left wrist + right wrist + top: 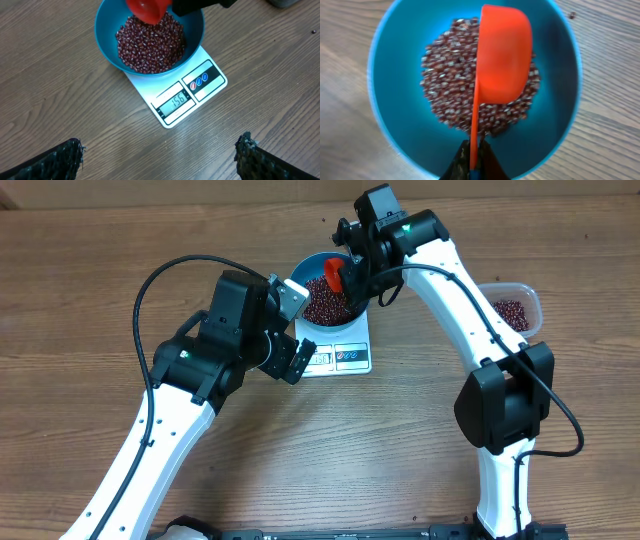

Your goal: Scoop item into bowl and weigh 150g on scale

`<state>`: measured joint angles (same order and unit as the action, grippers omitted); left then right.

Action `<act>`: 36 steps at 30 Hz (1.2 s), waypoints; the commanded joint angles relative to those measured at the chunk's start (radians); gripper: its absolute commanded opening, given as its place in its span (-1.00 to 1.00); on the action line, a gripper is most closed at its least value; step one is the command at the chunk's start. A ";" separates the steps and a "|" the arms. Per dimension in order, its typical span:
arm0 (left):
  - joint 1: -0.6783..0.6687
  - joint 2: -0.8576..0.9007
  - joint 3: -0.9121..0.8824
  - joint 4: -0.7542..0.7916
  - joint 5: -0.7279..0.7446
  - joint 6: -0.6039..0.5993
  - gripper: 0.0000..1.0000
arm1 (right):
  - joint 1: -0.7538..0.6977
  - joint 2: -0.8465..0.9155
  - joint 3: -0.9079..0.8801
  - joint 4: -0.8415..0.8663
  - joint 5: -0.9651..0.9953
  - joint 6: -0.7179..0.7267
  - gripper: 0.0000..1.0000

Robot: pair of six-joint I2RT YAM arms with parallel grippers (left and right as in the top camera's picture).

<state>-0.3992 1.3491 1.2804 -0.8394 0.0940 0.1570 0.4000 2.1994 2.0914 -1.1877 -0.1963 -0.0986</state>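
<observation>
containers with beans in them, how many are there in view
2: the blue bowl sitting on the scale, and a clear tub off to the right in the overhead view. Others may be hidden.

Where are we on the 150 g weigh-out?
Done: beans sit heaped in the blue bowl on the scale, whose display seems to read 156, slightly over. In hand: right fingers shut on the red scoop, held over the beans; left fingers open, holding nothing. Left: probably scoop a few beans out to reach 150.
</observation>
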 commanded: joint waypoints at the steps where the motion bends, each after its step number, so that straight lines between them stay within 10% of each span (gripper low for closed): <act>1: 0.000 0.009 -0.004 0.002 0.007 -0.011 0.99 | 0.005 0.035 0.002 0.009 0.065 0.021 -0.92; 36: 0.000 0.009 -0.004 0.002 0.007 -0.011 0.99 | -0.042 0.045 0.005 -0.040 -0.275 0.012 -0.92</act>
<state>-0.3992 1.3491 1.2804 -0.8394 0.0940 0.1566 0.3889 2.2536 2.0914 -1.2255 -0.3702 -0.0822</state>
